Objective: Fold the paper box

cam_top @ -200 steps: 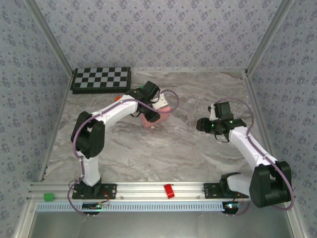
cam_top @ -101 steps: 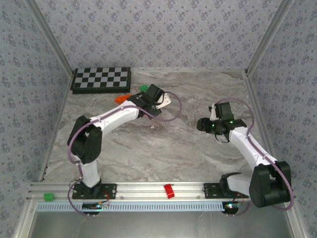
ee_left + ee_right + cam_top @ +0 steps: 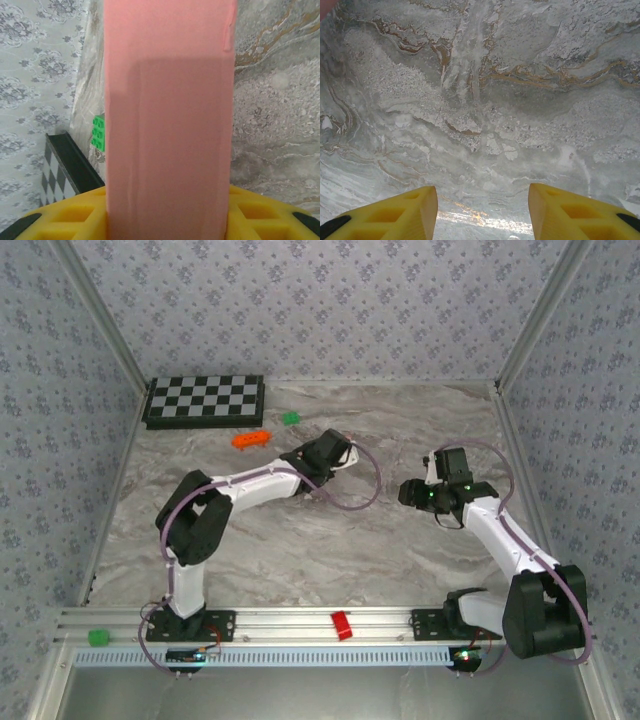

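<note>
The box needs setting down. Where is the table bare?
Bare: near middle, ahead of the rail; far right corner beyond the right gripper. Crowded: far left to middle: checkerboard, orange piece, green block, left gripper holding the box.

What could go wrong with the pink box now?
The left gripper pinches the thin pink card box by itself, so the card could bend or slip. The right gripper hangs open over bare marble table, too far to steady it. The small green brick nearby could get bumped.

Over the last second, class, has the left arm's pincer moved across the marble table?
Yes. The left pincer swung rightward, away from the black-and-white checkered board, gripping the pink card paper box.
</note>
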Tool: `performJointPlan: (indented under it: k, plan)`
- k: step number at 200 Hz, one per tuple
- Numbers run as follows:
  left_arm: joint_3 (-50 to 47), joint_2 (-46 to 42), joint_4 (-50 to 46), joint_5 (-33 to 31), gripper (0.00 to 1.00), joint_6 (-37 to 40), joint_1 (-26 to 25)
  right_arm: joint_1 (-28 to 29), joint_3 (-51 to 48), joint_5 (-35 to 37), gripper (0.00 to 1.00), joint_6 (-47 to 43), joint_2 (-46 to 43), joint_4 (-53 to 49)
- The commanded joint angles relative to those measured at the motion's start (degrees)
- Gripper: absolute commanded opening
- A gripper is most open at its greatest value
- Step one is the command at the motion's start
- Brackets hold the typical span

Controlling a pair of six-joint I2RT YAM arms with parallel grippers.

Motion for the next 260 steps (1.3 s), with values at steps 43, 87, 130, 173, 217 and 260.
performJointPlan:
  k: [43,87,130,173,217,260]
  plan:
    - [-6.6,1.3,13.9,-8.7,0.46,3.1,-4.1,-0.6,-1.2,-0.8,0.52,0.8,-1.2,0.2]
    - [-8.2,1.7,14.0,-9.1,0.47,0.4,-5.9,-0.8,-1.6,-0.9,0.52,0.9,-1.0,0.8]
    - [-8.5,1.9,13.0,-8.4,0.52,-1.6,-6.4,-1.0,-2.0,-1.1,0.52,0.9,-1.0,0.8]
    - [-8.5,1.4,12.3,-7.3,0.61,-2.6,-6.6,-1.1,-2.1,-1.3,0.52,0.9,-0.8,1.2]
    - [-9.6,-0.6,13.8,-4.8,0.78,-2.9,-6.7,-1.2,-2.2,-1.4,0.52,1.0,-0.4,1.5]
    - [-11.0,-3.7,13.3,0.8,0.94,-4.0,-6.6,-1.3,-2.0,-1.4,0.52,1.0,0.1,1.8]
